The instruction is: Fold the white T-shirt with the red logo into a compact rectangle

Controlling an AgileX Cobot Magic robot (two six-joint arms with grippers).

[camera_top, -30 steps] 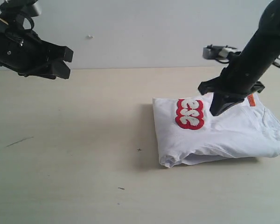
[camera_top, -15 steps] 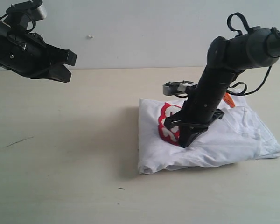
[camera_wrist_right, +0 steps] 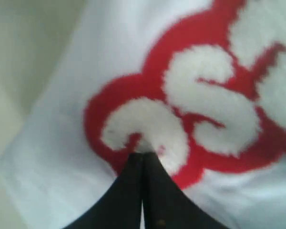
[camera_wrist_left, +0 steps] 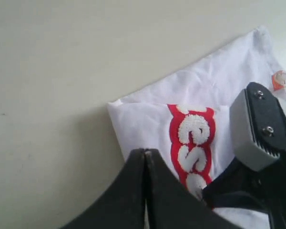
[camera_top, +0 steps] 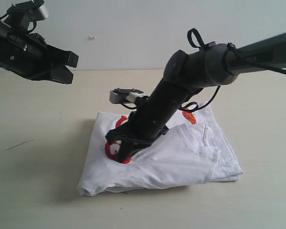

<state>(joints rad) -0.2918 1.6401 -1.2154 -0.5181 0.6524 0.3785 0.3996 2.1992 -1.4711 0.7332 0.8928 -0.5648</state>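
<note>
Checking your right gripper (camera_top: 121,153) first: its fingers are closed flat against each other, and the tip bears down on the red logo (camera_wrist_right: 200,119) at its end letter. Neither wrist view shows whether any cloth is caught between them. The white T-shirt (camera_top: 181,157) lies folded on the table (camera_top: 33,181) as a layered, roughly rectangular bundle. Its left edge is a rolled fold, and looser layers step out at its right. The logo sits on the top layer toward the left end, largely hidden under your right arm (camera_top: 181,81) in the exterior view. An orange tag (camera_top: 189,116) shows near the far edge, just beside the arm. Your left gripper (camera_top: 66,66) hangs in the air, up and to the left, well apart from the shirt. Its fingers are likewise pressed together with nothing between them.
</note>
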